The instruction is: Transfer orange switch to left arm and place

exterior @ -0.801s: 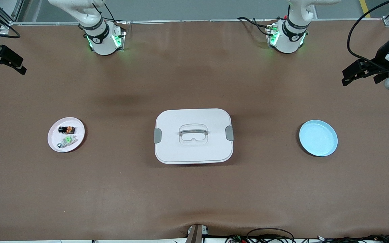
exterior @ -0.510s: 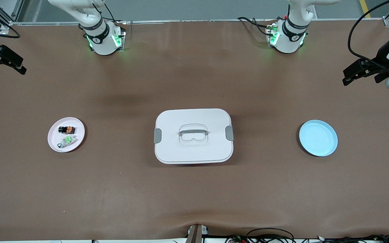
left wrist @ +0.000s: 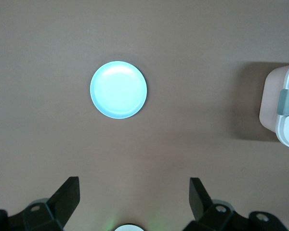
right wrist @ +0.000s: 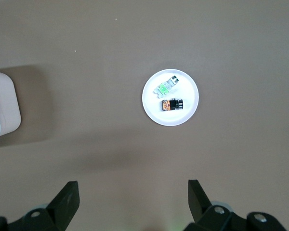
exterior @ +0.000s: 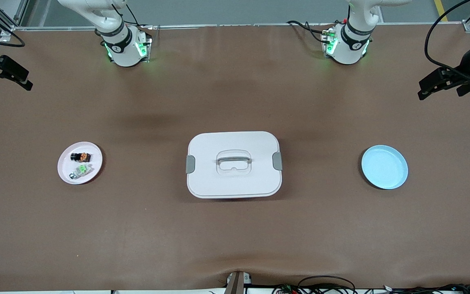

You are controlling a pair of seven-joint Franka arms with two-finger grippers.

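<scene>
**A:** Why was the box [exterior: 233, 164] sitting dead centre on the table [exterior: 235, 237], well clear of every edge?

**B:** My guess is that it served as the obstacle. It lay squarely between the two plates, so anything carried from one plate to the other would have had to pass over or around it, probably with a handover between the arms.

**A:** And the orange switch [exterior: 81, 156]?

**B:** It lay on the white plate [exterior: 95, 155], toward the right arm's end of the table, about midway between the near edge and the edge where the bases stood. The green-centred part [exterior: 81, 169] shared that plate, just beside it and a little nearer the camera. The blue plate [exterior: 384, 167] waited bare toward the left arm's end, likely the destination.

**A:** The count?

**B:** One box, two plates, one orange switch, one green-centred part, two arms.

**A:** And the grippers?

**B:** Both were high and held nothing. The right gripper [exterior: 6, 73] hung over the table's edge at its own end, fingers [right wrist: 67, 199] spread wide, the white plate in its wrist view. The left gripper [exterior: 443, 83] hung near the corner at its end, fingers [left wrist: 67, 197] likewise released, looking down on the blue plate.
</scene>
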